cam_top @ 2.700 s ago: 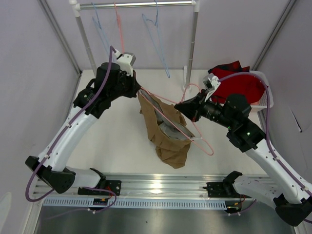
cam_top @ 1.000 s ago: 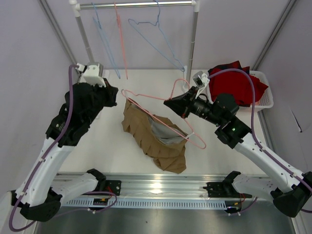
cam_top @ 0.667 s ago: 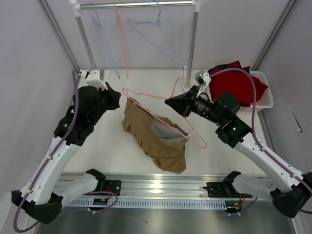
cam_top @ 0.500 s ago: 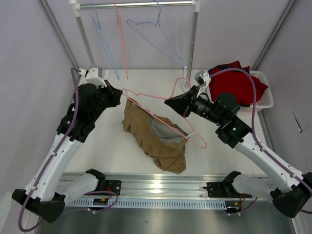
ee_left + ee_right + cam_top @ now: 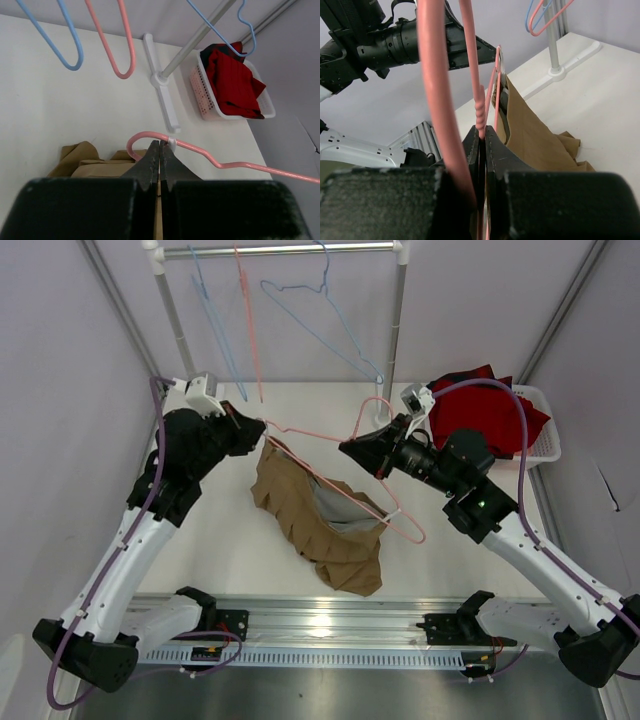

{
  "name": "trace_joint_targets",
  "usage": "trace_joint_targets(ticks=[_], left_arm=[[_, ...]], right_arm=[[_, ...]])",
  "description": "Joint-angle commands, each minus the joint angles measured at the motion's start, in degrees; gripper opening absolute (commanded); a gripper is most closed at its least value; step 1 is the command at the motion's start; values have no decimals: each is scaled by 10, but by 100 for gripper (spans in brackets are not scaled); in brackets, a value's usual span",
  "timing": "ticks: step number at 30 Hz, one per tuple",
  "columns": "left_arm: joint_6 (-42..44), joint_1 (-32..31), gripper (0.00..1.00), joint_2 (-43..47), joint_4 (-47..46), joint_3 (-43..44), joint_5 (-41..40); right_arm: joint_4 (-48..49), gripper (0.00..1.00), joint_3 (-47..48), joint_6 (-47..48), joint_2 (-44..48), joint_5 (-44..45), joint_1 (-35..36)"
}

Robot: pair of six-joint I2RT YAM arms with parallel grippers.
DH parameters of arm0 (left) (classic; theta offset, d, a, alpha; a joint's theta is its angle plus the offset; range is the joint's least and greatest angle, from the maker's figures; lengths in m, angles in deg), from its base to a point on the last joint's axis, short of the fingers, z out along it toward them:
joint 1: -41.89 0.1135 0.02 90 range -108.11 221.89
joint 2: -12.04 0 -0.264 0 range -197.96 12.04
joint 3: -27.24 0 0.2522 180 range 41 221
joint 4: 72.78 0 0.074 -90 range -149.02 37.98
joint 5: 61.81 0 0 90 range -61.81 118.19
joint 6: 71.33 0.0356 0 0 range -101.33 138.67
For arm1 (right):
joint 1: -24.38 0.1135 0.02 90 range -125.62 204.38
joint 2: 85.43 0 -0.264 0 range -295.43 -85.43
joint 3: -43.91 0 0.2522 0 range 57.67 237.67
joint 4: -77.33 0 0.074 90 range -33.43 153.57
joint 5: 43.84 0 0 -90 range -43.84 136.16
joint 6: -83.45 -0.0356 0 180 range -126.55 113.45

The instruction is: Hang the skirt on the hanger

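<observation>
The salmon-pink hanger [image 5: 300, 432] is held tilted above the table, its hook [image 5: 372, 410] toward the rack. My right gripper [image 5: 345, 450] is shut on its wire near the neck, seen between the jaws in the right wrist view [image 5: 481, 131]. The tan skirt [image 5: 290, 510] hangs from the hanger's left end and bunches on the table, its paler lining showing. My left gripper [image 5: 258, 423] is shut with nothing between its jaws. In the left wrist view its tips [image 5: 160, 144] sit right at the hanger's curved left corner [image 5: 142, 136], above the skirt [image 5: 80, 150].
At the back, a clothes rack [image 5: 280, 250] carries light blue hangers [image 5: 325, 325] and another pink one [image 5: 250, 330]. Its white foot [image 5: 162, 95] lies on the table. A white basket [image 5: 548, 435] with a red cloth [image 5: 485, 410] stands at the right.
My left gripper has shut and swung right and up, from beside the skirt to the hanger's left corner. The right gripper, hanger and skirt have barely moved.
</observation>
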Motion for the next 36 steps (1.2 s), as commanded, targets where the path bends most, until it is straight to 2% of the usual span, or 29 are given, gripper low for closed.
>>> trace_joint_targets(ticks=[1, 7, 14, 20, 24, 26, 27, 28, 31, 36], left_arm=[[-21, 3, 0, -4, -50, -11, 66], [-27, 3, 0, -6, -79, -31, 137], [-13, 2, 0, 1, -69, -21, 202], [30, 0, 2, 1, -10, 30, 198], [103, 0, 13, 13, 95, 105, 137], [136, 0, 23, 27, 143, 127, 127], [166, 0, 25, 30, 155, 148, 140], [178, 0, 31, 31, 164, 171, 150], [198, 0, 39, 36, 180, 223, 190], [209, 0, 42, 22, 153, 272, 279]], right_arm=[[66, 0, 46, -11, 8, -10, 0], [68, 0, 61, -11, -10, -18, 0], [70, 0, 77, -8, -36, -25, 0], [59, 0, 97, -2, -46, -27, 0], [42, 0, 111, 9, -44, -32, 0], [32, 0, 119, 11, -43, -39, 0], [30, 0, 121, 12, -43, -40, 0], [27, 0, 122, 12, -42, -45, 0], [24, 0, 127, 12, -42, -52, 0], [23, 0, 136, 9, -42, -73, 0]])
